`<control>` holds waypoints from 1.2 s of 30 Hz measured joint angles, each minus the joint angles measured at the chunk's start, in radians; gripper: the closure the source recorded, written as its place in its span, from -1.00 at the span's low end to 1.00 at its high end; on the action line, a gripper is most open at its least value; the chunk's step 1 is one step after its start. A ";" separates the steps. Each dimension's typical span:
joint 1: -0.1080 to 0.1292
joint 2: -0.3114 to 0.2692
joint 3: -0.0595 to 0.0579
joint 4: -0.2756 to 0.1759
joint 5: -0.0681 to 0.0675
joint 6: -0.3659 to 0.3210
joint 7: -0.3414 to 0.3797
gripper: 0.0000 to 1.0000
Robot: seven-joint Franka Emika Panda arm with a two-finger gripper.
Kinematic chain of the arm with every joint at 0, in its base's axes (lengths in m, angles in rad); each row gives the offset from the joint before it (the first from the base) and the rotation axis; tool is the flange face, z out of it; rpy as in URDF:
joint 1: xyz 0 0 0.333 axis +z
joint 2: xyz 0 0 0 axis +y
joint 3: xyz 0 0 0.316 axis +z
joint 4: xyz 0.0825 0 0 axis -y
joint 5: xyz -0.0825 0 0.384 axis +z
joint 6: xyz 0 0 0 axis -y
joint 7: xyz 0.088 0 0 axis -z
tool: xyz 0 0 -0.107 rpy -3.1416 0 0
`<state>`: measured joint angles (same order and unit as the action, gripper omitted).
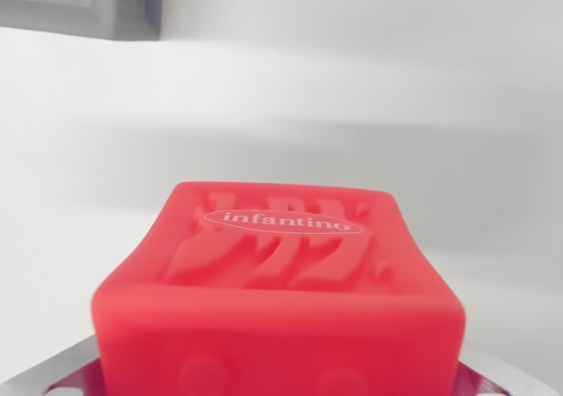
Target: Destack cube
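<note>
A red soft cube with the embossed word "infantino" on its top fills the lower middle of the wrist view, very close to the camera. Grey metal fingers show at the bottom left and bottom right corners, pressed against the cube's two sides. My gripper is shut on this cube. Whatever lies under the cube is hidden, so I cannot tell whether it rests on another cube or hangs above the surface.
A blurred white surface stretches behind the cube. A grey box-like object stands at the far top left corner.
</note>
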<state>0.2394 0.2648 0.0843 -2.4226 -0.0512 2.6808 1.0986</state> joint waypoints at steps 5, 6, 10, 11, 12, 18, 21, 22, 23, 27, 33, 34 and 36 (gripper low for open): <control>-0.008 -0.004 0.000 -0.023 0.000 0.018 -0.017 1.00; -0.009 -0.005 0.000 -0.028 0.000 0.023 -0.021 1.00; -0.017 -0.008 0.000 -0.048 0.000 0.040 -0.037 1.00; -0.017 -0.008 -0.001 -0.050 0.000 0.042 -0.039 1.00; -0.019 -0.009 -0.001 -0.055 0.000 0.046 -0.042 1.00; -0.028 -0.008 -0.002 -0.078 -0.001 0.072 -0.059 1.00; -0.028 0.010 -0.004 -0.077 -0.004 0.090 -0.059 1.00; -0.027 0.020 -0.005 -0.076 -0.006 0.098 -0.059 1.00; -0.026 0.033 -0.006 -0.074 -0.008 0.108 -0.058 1.00; -0.022 0.072 -0.013 -0.068 -0.014 0.136 -0.055 1.00; -0.015 0.112 -0.022 -0.059 -0.020 0.170 -0.051 1.00; -0.013 0.119 -0.023 -0.057 -0.020 0.176 -0.050 1.00; -0.009 0.134 -0.027 -0.053 -0.021 0.188 -0.049 1.00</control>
<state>0.2301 0.3990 0.0571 -2.4761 -0.0718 2.8683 1.0491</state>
